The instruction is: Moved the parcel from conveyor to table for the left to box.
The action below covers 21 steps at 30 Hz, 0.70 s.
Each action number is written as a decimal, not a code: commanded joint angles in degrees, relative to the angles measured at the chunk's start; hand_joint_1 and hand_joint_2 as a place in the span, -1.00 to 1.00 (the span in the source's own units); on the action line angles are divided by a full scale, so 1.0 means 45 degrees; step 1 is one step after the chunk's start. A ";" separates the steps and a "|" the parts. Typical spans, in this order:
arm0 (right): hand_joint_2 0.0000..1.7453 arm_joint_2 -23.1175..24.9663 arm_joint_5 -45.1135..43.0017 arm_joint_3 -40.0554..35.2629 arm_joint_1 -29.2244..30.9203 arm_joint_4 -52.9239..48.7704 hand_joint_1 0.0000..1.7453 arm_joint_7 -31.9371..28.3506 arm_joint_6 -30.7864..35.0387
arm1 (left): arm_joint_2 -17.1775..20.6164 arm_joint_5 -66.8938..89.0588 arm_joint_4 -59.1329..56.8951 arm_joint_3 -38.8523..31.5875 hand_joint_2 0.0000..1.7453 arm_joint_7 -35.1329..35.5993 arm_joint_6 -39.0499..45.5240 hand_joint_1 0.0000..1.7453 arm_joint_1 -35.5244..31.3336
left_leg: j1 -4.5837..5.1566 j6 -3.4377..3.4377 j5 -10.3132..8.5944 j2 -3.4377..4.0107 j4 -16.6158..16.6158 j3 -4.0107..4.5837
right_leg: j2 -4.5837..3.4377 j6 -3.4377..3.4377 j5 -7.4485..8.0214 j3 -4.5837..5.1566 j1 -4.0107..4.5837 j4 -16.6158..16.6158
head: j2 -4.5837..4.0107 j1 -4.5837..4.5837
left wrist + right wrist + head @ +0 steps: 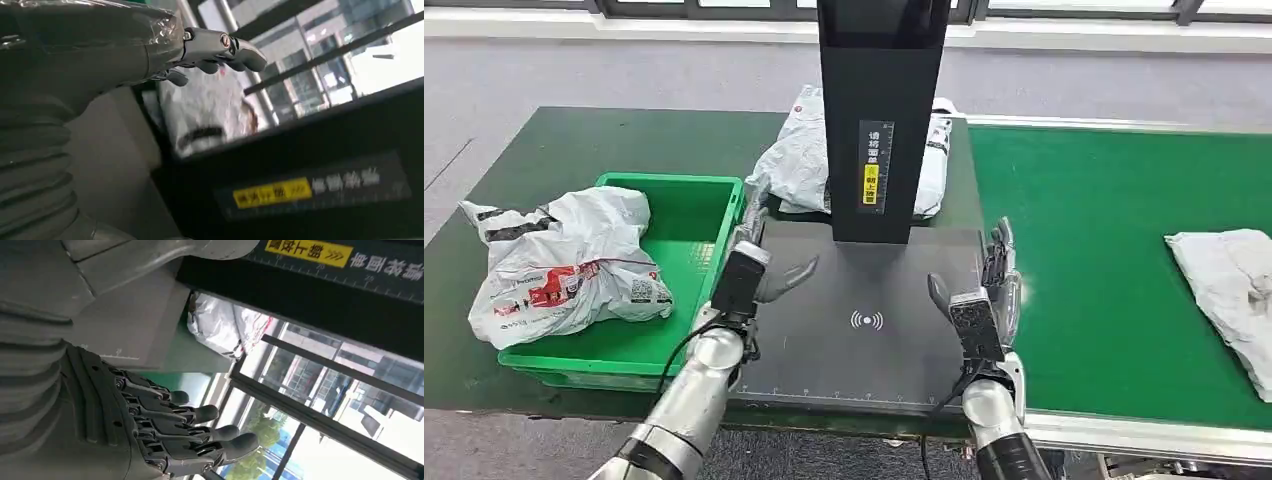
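Lying behind the tall black scanner post (882, 120), the crinkly white plastic parcel (799, 160) stretches sideways across the dark green counter (544, 160). Both the left hand (759, 262) and right hand (994, 285) hover released, fingers apart, over the flat black pad (864, 320).

One parcel (564, 262) in the bin (686, 205), another (802, 158) behind the scanner (879, 120).

A parcel-sorting station: a green conveyor (1104, 250), a black scanner stand (881, 120), a green bin (686, 215) and bagged parcels (564, 262).
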<state>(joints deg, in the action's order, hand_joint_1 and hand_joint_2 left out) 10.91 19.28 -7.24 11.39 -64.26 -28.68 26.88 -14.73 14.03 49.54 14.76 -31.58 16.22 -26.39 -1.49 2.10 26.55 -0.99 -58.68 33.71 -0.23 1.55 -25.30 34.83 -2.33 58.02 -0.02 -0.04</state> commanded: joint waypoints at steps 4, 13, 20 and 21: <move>1.00 0.0158 0.0251 -0.0890 -0.0098 0.0249 -1.00 0.0139 0.0550 | -0.0690 -0.0179 -0.3200 0.1027 1.00 -0.0252 0.0499 -1.00 -0.1219 | -0.0003 -0.0037 -0.0003 0.0031 0.0027 -0.0024 | -0.0001 -0.0052 0.0010 -0.0025 0.0017 -0.0032 | 0.0004 0.0000; 1.00 0.0371 0.0119 -0.1581 -0.0874 -0.0074 -1.00 -0.0162 0.1714 | -0.1172 -0.0934 -0.3009 0.1330 1.00 -0.0619 0.2837 -1.00 -0.0592 | -0.0002 -0.0055 -0.0013 0.0049 0.0081 -0.0062 | -0.0001 -0.0087 0.0021 -0.0054 0.0026 -0.0079 | 0.0004 0.0000; 1.00 0.0590 -0.0570 -0.2014 -0.0964 0.0372 -1.00 -0.0211 0.1838 | -0.1159 -0.2764 -0.3317 0.1644 1.00 -0.1870 0.4617 -1.00 -0.0417 | -0.0002 -0.0041 0.0015 0.0056 0.0051 -0.0048 | -0.0021 -0.0063 0.0004 -0.0039 0.0019 -0.0050 | 0.0005 0.0000; 1.00 0.0578 -0.0774 -0.1934 -0.0964 0.0388 -1.00 -0.0270 0.1773 | -0.1143 -0.2927 -0.3224 0.1445 1.00 -0.1870 0.4620 -1.00 -0.0385 | 0.0000 -0.0021 0.0017 0.0029 0.0021 -0.0010 | -0.0010 -0.0031 -0.0005 -0.0006 0.0008 -0.0018 | 0.0005 0.0000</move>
<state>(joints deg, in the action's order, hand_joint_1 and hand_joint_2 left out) 13.55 19.13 -13.51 6.63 -64.96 -29.62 34.25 -20.61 5.74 38.43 20.67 -37.66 34.62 -27.70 -1.49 2.10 26.63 -0.98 -58.67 33.77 -0.24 1.55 -25.34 34.88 -2.33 58.02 0.00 -0.04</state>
